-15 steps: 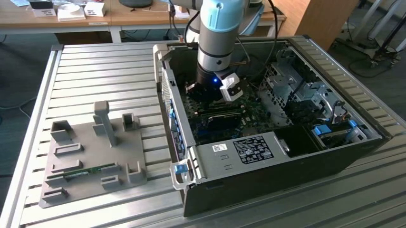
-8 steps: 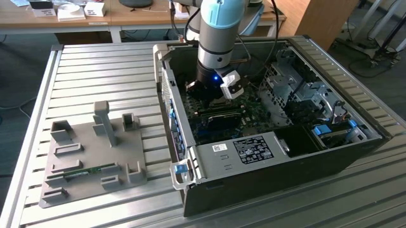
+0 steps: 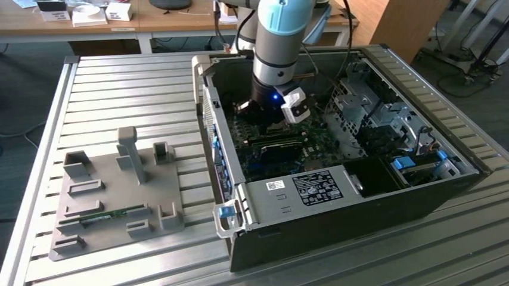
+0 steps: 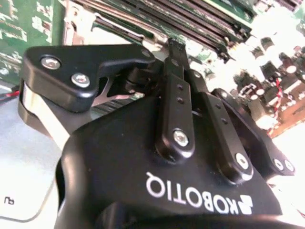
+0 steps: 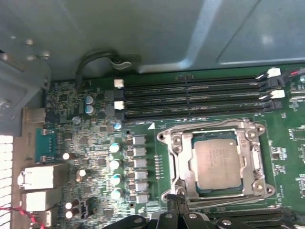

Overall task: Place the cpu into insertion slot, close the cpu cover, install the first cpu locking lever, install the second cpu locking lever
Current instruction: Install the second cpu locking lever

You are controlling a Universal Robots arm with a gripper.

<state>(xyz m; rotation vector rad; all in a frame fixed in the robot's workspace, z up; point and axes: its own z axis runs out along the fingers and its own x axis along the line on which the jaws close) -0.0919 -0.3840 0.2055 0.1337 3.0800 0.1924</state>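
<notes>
The cpu (image 5: 217,163), a silvery square chip, lies flat in the insertion slot (image 5: 261,128) on the green board. Over its edges lies the cpu cover (image 5: 177,160), a thin metal frame with the chip's top showing through the cut-out. My gripper (image 5: 180,198) is shut, its black fingertips together at the socket's edge just beside the frame. A thin metal lever (image 5: 224,202) runs along that same side. I cannot tell whether the tips touch it. In the exterior view the gripper (image 3: 269,116) reaches down into the open computer case (image 3: 334,196). The second wrist view has the fingers (image 4: 175,52) above the board.
Long black memory slots (image 5: 190,98) run beside the socket, and a row of capacitors (image 5: 114,164) and rear ports (image 5: 40,176) stand on its other side. The case wall (image 5: 143,28) is close by. A grey fixture plate (image 3: 119,196) lies on the slatted table at the exterior view's left.
</notes>
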